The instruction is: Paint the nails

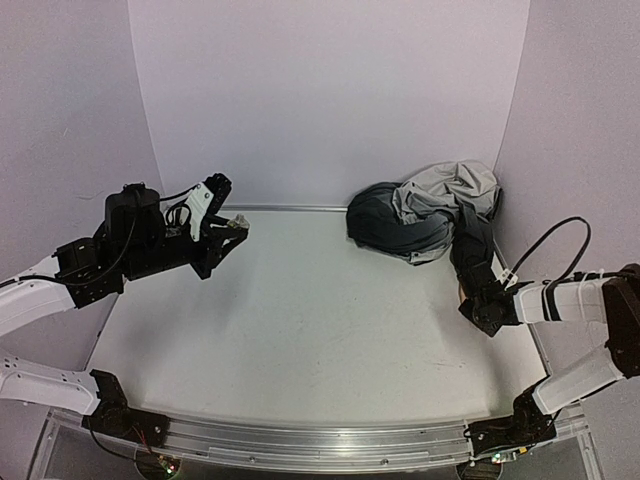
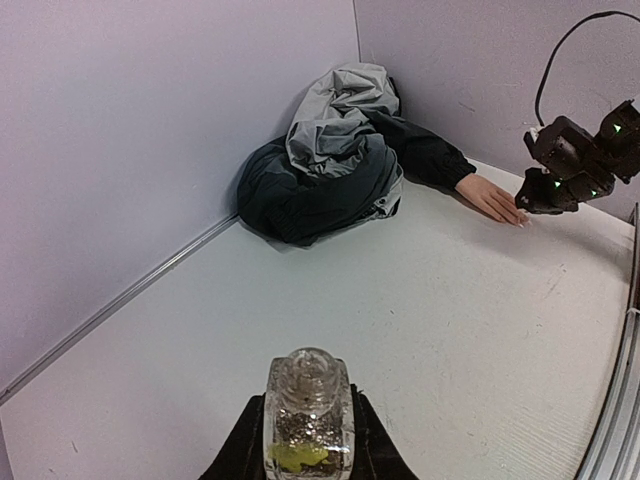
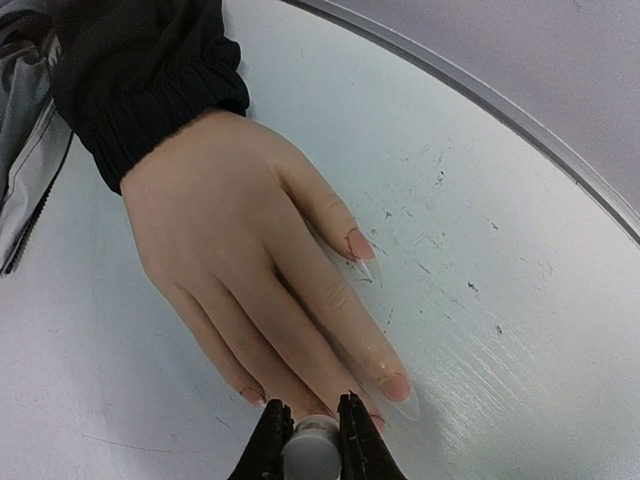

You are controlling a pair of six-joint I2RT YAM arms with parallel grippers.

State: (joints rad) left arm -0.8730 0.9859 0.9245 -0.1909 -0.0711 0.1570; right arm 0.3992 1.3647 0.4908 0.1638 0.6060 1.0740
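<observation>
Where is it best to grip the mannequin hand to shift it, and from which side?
Probably at the wrist, just beside the dark sleeve cuff, coming from above with the jaws across it. The mannequin hand lies flat, palm down. The wrist is its narrowest part, and gripping there keeps clear of the long nails.

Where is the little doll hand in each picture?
Top external: far right, the mannequin hand barely peeks out beside the right end effector.
Left wrist: upper right, mannequin hand lying flat, palm down.
Right wrist: mannequin hand fills the middle, fingers pointing down the picture.
Shared landmark: the dark jacket sleeve at its wrist.
</observation>
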